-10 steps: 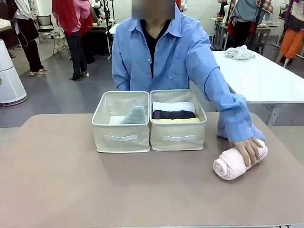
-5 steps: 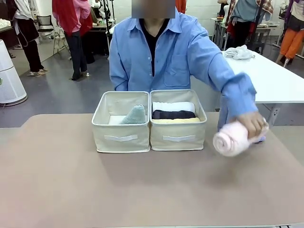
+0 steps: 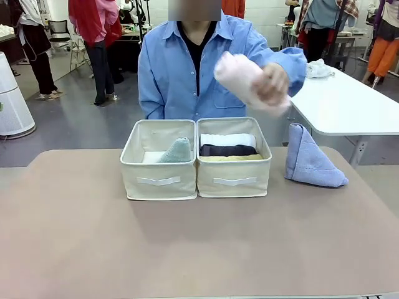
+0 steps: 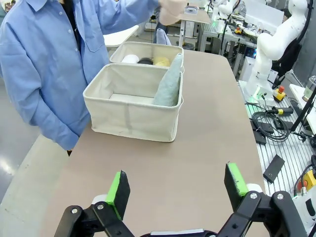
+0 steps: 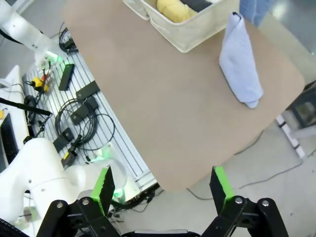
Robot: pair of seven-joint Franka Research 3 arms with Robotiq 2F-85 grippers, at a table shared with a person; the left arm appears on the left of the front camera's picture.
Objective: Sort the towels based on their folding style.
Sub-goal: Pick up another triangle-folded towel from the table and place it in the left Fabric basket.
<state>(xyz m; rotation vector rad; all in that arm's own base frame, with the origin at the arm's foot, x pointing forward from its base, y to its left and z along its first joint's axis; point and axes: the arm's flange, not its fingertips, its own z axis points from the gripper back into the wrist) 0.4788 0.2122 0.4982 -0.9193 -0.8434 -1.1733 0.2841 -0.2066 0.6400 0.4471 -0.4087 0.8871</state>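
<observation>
Left gripper (image 4: 177,185): your jaws apart, empty; pink roll (image 3: 240,75) far ahead, held high in person's hand (image 3: 272,84).
Right gripper (image 5: 163,183): your jaws apart, empty; blue cone (image 5: 240,66) well ahead, lying on table (image 5: 163,103).

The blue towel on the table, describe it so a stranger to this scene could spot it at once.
On the brown table, look to the robot's right of the two beige bins. The blue towel is a pointed cone standing there, the only towel resting on the tabletop itself.
</observation>
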